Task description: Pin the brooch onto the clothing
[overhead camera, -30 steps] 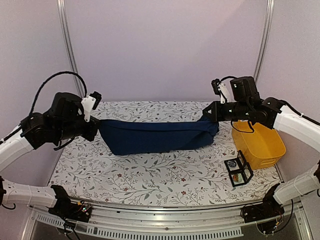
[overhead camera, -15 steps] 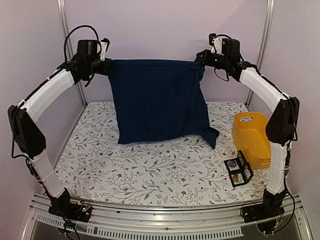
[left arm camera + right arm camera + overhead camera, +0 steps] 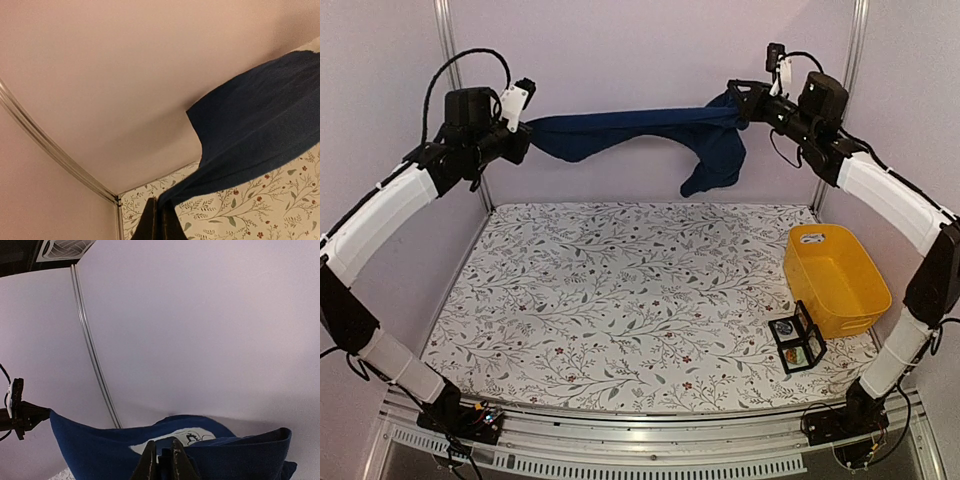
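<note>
We hold shirt (image 3: 640, 130) in air over table (image 3: 620, 300), long axis 9-to-3 o'clock. At 9 end, left claw (image 3: 523, 138) clamped tight on cloth. At 3 end, right claw (image 3: 738, 100) pinches cloth, nearly closed. Small box (image 3: 797, 340) at table's 4 o'clock, nearer right arm.

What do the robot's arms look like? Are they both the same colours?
Yes, they match. The left arm and right arm have white tube-shaped shells with chunky black joints. Thin black cables loop near each wrist, and each wrist carries a small white part. The left gripper and right gripper are slim and dark.
</note>
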Action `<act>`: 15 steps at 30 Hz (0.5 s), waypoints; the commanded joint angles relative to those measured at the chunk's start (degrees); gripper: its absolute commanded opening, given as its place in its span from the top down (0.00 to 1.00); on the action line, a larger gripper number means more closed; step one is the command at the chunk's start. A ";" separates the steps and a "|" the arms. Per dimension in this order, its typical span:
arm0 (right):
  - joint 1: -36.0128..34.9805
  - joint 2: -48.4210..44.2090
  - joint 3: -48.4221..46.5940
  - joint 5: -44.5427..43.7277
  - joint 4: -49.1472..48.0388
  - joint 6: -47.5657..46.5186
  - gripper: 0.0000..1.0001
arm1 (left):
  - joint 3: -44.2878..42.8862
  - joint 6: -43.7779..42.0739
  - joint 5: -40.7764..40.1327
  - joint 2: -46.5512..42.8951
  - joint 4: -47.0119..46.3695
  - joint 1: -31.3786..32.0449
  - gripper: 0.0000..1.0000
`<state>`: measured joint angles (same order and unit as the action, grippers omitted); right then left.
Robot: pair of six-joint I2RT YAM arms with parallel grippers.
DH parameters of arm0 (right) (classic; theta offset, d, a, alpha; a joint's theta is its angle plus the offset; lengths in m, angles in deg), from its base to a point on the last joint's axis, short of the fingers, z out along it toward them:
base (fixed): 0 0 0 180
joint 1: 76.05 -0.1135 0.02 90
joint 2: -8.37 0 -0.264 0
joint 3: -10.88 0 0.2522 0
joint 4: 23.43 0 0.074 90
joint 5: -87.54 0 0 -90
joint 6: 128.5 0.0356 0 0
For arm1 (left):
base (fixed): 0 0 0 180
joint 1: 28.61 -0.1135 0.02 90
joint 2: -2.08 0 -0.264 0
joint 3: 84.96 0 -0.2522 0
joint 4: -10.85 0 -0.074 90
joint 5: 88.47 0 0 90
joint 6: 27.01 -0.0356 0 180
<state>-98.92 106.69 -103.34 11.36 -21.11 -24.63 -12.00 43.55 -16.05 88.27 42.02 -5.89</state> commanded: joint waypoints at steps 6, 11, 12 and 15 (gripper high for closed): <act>-10.64 -16.67 54.32 -8.72 -2.44 17.75 0.54 | 34.39 19.05 -0.70 -10.33 7.06 7.17 1.00; -10.70 -24.95 67.31 -17.30 3.10 25.72 0.53 | 41.18 24.42 0.74 -7.42 15.25 10.41 1.00; -10.70 -26.49 66.46 -18.62 6.20 24.75 0.53 | 41.46 24.43 0.24 -6.54 16.85 10.91 1.00; -10.68 -26.49 60.58 -20.39 15.40 18.96 0.52 | 40.26 25.77 0.75 -4.53 19.73 11.26 1.00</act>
<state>-109.72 84.20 -34.78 -2.41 -11.93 -3.74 29.20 65.08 -15.66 82.08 56.51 4.36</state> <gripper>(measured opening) 0.473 0.008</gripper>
